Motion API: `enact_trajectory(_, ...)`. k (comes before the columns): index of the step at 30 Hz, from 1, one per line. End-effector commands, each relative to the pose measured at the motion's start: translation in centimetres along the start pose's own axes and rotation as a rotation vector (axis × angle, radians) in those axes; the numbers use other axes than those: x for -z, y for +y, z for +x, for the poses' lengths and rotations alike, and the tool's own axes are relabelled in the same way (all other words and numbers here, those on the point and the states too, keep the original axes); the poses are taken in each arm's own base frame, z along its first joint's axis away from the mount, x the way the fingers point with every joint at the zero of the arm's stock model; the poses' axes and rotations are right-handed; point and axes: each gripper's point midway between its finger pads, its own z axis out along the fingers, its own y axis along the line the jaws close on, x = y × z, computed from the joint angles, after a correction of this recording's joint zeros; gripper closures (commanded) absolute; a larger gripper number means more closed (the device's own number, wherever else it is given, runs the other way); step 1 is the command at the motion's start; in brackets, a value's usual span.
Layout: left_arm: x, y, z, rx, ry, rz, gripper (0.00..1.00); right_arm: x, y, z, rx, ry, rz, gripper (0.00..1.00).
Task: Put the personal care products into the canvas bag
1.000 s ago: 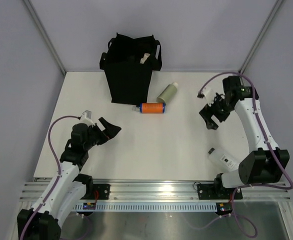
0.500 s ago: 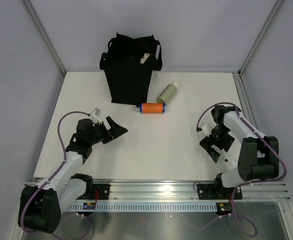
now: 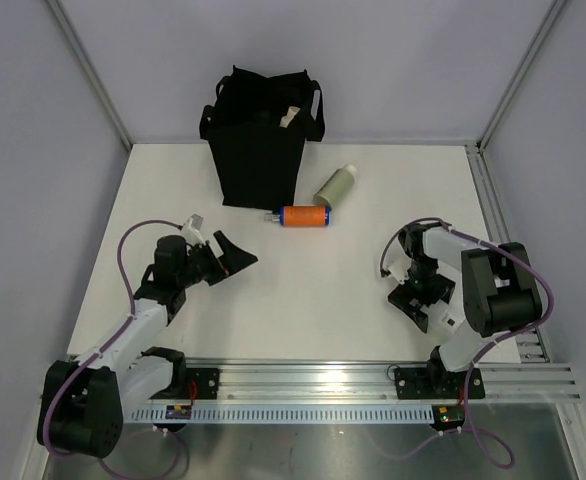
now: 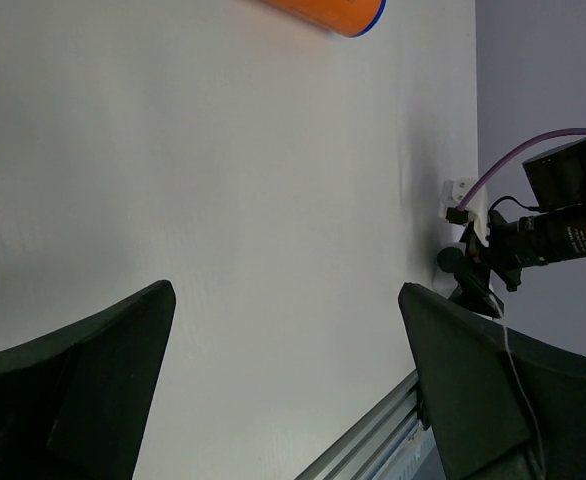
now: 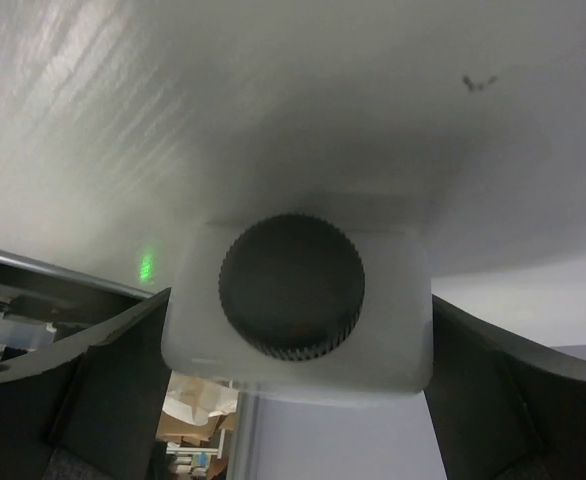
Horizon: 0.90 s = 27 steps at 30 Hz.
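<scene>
Right gripper is down at the table, front right, jaws spread wide either side of the white bottle. Wrist view: black ribbed cap faces the camera and the bottle body fills the gap between the fingers. Can't tell if the pads touch it. Bottle lies on the table

Left gripper is front left, released, nothing between the fingers, held up over bare table, pointing toward the middle

Orange tube with blue ends lies on its side mid-table, just in front of the bag, near its front right corner. Green bottle lies tilted just beyond the tube, right of the bag, close by the tube's right end

Bag stands upright at the back edge, mouth open, handles up. Something cream shows at its rim
</scene>
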Motion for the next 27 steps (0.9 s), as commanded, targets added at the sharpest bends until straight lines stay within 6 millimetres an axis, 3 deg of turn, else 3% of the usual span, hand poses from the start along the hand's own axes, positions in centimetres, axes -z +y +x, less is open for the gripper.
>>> enact_trajectory(1,-0.2,-2.2,-2.0,-0.044,-0.042,0.075,0.01,-0.6,-0.4,-0.6,-0.020,0.016,0.044,0.00)
enact_trajectory(3,-0.3,-2.2,-2.0,-0.044,-0.038,0.075,0.01,-1.1,-0.6,-0.7,-0.029,0.033,0.046,0.02)
enact_trajectory(6,-0.5,-2.2,-2.1,-0.042,-0.031,0.073,0.01,-1.3,-0.8,-1.2,-0.041,0.040,0.041,0.23)
enact_trajectory(7,-0.5,-2.2,-2.1,-0.042,-0.031,0.073,0.01,-1.4,-0.9,-1.3,-0.045,0.039,0.040,0.31)
enact_trajectory(8,-0.6,-2.1,-2.1,-0.042,-0.029,0.071,0.01,-1.3,-0.9,-1.6,-0.047,0.036,0.035,0.50)
enact_trajectory(10,-0.6,-2.1,-2.1,-0.042,-0.027,0.069,0.01,-1.1,-0.9,-2.0,-0.049,0.026,0.023,0.72)
enact_trajectory(11,-0.6,-2.0,-2.1,-0.039,-0.023,0.066,0.01,-0.6,-1.2,-2.6,-0.050,0.001,0.026,0.90)
enact_trajectory(12,-0.7,-2.1,-2.2,-0.040,-0.023,0.066,0.01,-0.1,-1.1,-2.8,-0.050,-0.013,0.018,0.95)
enact_trajectory(14,-0.7,-2.1,-2.2,-0.040,-0.021,0.064,0.01,1.8,-1.2,-4.9,-0.071,-0.124,-0.022,1.00)
enact_trajectory(21,-1.0,-2.1,-2.2,-0.030,-0.020,0.074,0.01,8.8,-1.2,-11.5,-0.103,-0.444,-0.180,1.00)
enact_trajectory(27,-1.4,-2.5,-1.9,-0.003,0.009,0.102,0.01,14.1,-0.4,-17.3,-0.129,-0.701,-0.429,1.00)
